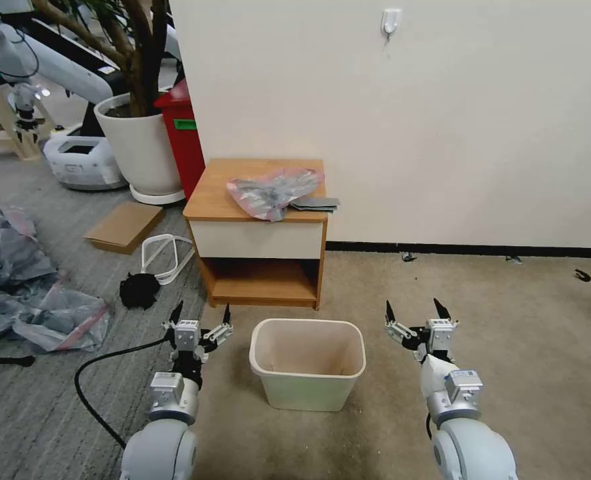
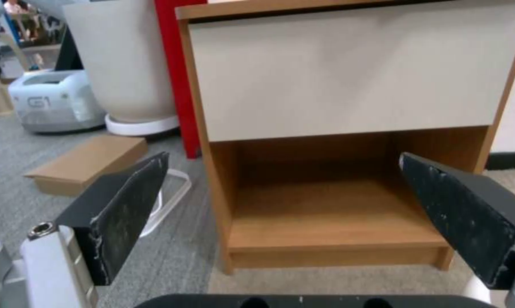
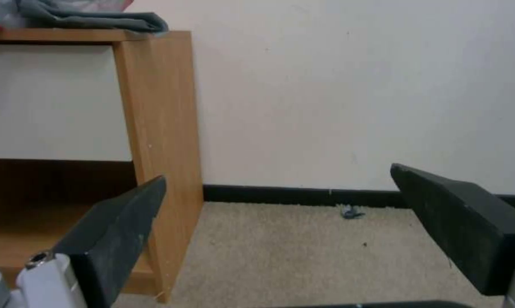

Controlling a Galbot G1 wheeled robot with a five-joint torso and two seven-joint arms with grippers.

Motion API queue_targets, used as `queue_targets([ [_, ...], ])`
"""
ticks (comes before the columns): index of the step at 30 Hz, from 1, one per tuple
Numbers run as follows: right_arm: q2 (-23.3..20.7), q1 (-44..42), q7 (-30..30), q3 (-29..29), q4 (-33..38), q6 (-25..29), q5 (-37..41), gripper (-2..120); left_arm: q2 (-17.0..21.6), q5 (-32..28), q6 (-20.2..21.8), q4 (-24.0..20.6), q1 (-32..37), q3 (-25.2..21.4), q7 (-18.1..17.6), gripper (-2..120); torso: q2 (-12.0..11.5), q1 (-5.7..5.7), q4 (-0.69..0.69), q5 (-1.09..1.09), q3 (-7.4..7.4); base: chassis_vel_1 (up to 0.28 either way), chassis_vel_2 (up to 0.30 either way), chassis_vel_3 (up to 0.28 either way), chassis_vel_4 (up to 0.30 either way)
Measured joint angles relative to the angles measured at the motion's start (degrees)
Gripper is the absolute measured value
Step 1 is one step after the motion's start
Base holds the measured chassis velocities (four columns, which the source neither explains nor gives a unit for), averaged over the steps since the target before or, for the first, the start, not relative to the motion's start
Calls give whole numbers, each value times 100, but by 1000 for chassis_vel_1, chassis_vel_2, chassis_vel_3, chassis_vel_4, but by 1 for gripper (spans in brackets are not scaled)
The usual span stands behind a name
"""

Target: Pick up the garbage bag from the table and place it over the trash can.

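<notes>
We saw the garbage bag (image 1: 273, 191) crumpled on the table (image 1: 215, 193) — the trash can (image 1: 307, 363) stood nearer. Our left gripper (image 1: 199, 316) and right gripper (image 1: 414, 311) flanked it, both wide open and empty.

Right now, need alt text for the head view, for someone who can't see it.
A crumpled garbage bag lies on top of a small wooden table against a white wall, with an empty trash can on the carpet in front. The left gripper and right gripper hover open on either side of the can, holding nothing.
</notes>
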Motion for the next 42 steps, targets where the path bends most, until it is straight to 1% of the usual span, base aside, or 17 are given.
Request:
queue_targets([
  [42,0,0,0,0,1,0,0,100,0,0,0,0,0,0,0,100,0,0,0,0,0,0,0,0,0],
])
